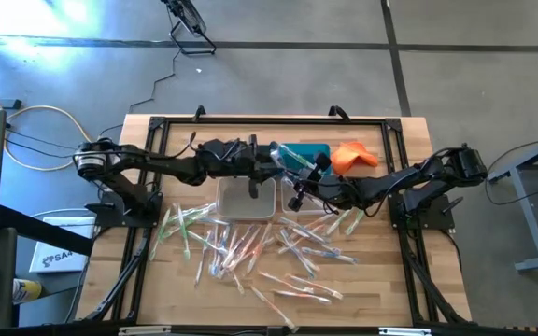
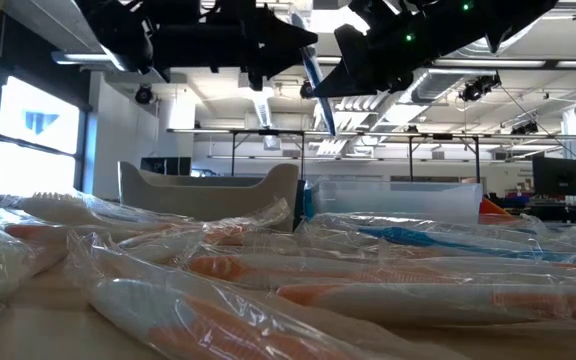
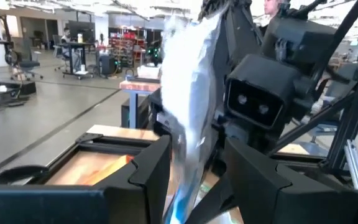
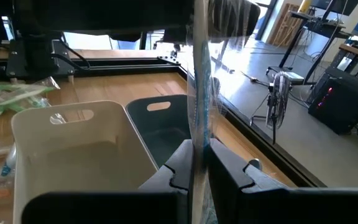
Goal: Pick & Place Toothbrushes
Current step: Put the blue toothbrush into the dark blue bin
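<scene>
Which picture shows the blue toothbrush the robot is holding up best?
The right wrist view: the blue toothbrush stands upright, pinched in the right hand. The left wrist view shows mostly its shiny wrapper between the left hand's open fingers. High and low views show it small.

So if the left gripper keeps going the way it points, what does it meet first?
Probably the wrapped blue toothbrush standing between its open jaws, held by the right gripper. Just past it is the right arm's wrist camera. Depth is hard to judge.

Toothbrushes (image 1: 250,247) litter table (image 1: 381,280) centre; white bin (image 1: 247,198), teal bin (image 1: 306,154) block rear.
</scene>
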